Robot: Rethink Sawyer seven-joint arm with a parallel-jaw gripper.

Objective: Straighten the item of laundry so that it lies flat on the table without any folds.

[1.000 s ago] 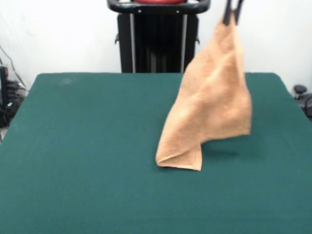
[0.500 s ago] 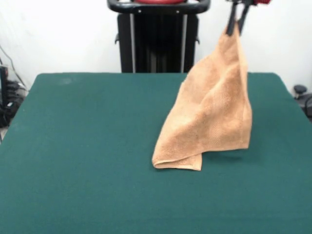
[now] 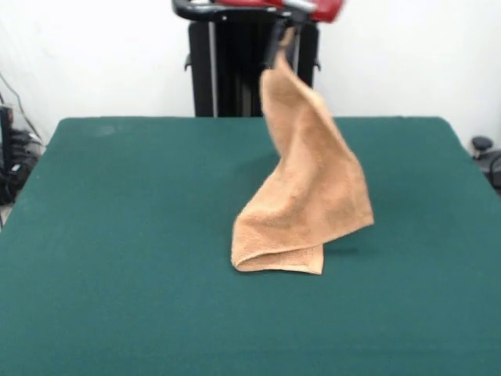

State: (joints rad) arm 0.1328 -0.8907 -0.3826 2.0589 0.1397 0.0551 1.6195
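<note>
The orange-tan towel (image 3: pixel 305 192) hangs from one corner in the front view. Its lower part rests folded on the dark green table (image 3: pixel 117 235), a little right of the middle. My gripper (image 3: pixel 279 48) is at the top of the picture, above the table's far side, and is shut on the towel's top corner. The cloth drapes down and to the right from there, with one free corner sticking out at the right, just above the table. No white tag shows.
The robot's black pedestal (image 3: pixel 250 63) stands behind the table's far edge. Cables and dark equipment (image 3: pixel 12 157) sit off the table's left side. A dark object (image 3: pixel 485 153) lies off the right side.
My gripper has moved left along the top of the picture with the towel's corner. The hanging cloth has swung left with it. The folded lower end stays on the table.
</note>
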